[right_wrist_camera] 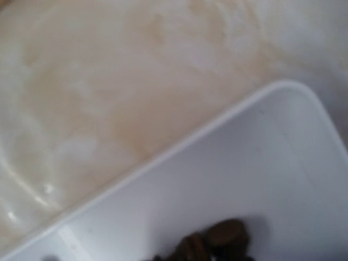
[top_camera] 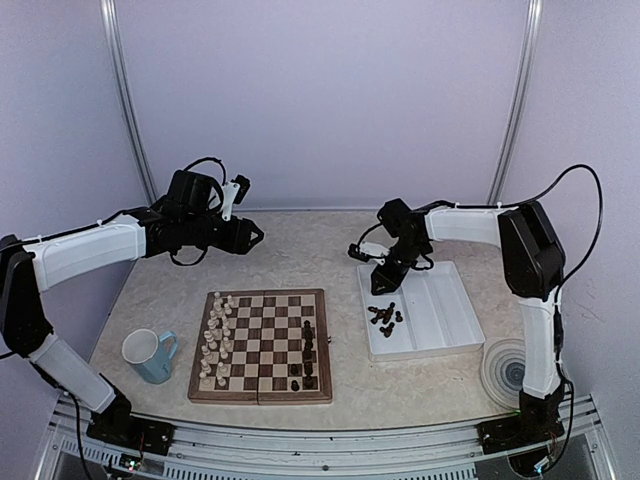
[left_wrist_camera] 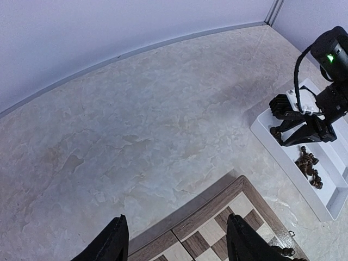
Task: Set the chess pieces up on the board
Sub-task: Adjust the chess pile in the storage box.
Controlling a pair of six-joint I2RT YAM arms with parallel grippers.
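Closest to the left wrist lens, 2 black fingers of the left gripper: spread wide, gripping nothing, hanging over the beige marbled table just past a far corner of 1 square wooden chessboard with dark brown and pale beige checks, a dark wood border and a centre fold seam. Lying flat on the near left part of the table. Along its left side, 2 files of cream-white figures. Along its right side, several tiny dark brown chess figures, carved, each roughly filling 1 square, upright in 2 partly filled files; too small for a firm count. Just right of the board, 1 white ridged tray split into long channels, with a loose heap of more dark figures in the left channel; perhaps 6 or 7, overlapping, so no exact tally. Over that channel, just beyond the heap, the right gripper, tips angled down toward the tray; cannot tell how far parted or whether anything is pinched. Right wrist view blurred: only a tray corner and a few dark figures at the bottom edge. Also 1 pale blue mug left of the board and 1 ringed grey disc right of the tray.
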